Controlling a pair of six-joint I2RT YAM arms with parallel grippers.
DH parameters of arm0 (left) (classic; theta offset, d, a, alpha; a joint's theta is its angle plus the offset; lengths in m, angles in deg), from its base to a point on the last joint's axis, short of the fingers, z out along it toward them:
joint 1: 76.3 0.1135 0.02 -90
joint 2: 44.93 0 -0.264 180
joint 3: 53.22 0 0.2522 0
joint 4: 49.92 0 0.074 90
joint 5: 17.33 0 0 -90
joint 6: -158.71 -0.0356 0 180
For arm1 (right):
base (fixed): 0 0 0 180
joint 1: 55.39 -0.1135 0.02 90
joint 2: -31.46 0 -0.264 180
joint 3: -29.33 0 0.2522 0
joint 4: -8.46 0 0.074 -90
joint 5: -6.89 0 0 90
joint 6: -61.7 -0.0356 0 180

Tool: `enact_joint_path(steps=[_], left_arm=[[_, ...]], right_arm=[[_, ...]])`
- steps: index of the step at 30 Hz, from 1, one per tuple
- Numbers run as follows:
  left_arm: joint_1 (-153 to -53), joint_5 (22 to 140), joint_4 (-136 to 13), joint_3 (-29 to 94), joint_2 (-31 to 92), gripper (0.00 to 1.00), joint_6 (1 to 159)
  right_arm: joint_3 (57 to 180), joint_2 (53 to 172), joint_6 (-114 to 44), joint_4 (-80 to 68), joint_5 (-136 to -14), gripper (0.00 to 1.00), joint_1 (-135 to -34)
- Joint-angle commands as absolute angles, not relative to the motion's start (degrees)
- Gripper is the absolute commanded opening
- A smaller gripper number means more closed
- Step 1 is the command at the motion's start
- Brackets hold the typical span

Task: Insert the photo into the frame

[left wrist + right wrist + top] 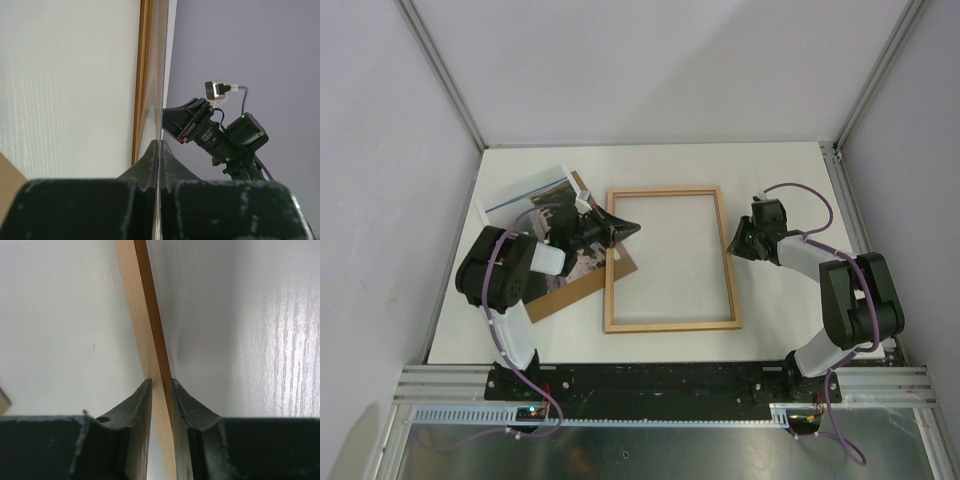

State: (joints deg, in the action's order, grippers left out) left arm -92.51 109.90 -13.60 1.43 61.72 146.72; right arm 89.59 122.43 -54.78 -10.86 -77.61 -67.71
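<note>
Right pincer (pixel 732 243) pinches the frame (pixel 670 324) by its right rail; left pincer (pixel 633 229), pressed together, lies across the left rail, right of the photo (pixel 523 196).

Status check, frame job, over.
Right gripper shut on frame, right rail. Left gripper shut, tip past left rail. Photo outside frame, on backing board beneath left arm.

The frame (pixel 610 270) is pale, matt bare wood, with a reddish-brown, shinier face along one side. The table (pixel 780 180) is white and smooth, faintly grained, with a soft sheen. The board (pixel 575 290) is matt brown fibreboard. The photo (pixel 530 197) looks like printed paper. The fingers (pixel 132 410) are matt black plastic, scuffed pale at the edges.
</note>
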Motion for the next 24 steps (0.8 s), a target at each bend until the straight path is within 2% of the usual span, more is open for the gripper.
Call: enact_joint_path(steps=[1,24], left_arm=[[-92.6,112.1,-11.3,0.8,61.1,0.00,146.3],[-92.6,112.1,-11.6,-1.2,60.2,0.00,145.7]], right_arm=[[90.0,124.0,-53.9,-11.4,-78.8,0.24,-68.0],[90.4,124.6,-53.8,-11.8,-79.1,0.23,-68.1]])
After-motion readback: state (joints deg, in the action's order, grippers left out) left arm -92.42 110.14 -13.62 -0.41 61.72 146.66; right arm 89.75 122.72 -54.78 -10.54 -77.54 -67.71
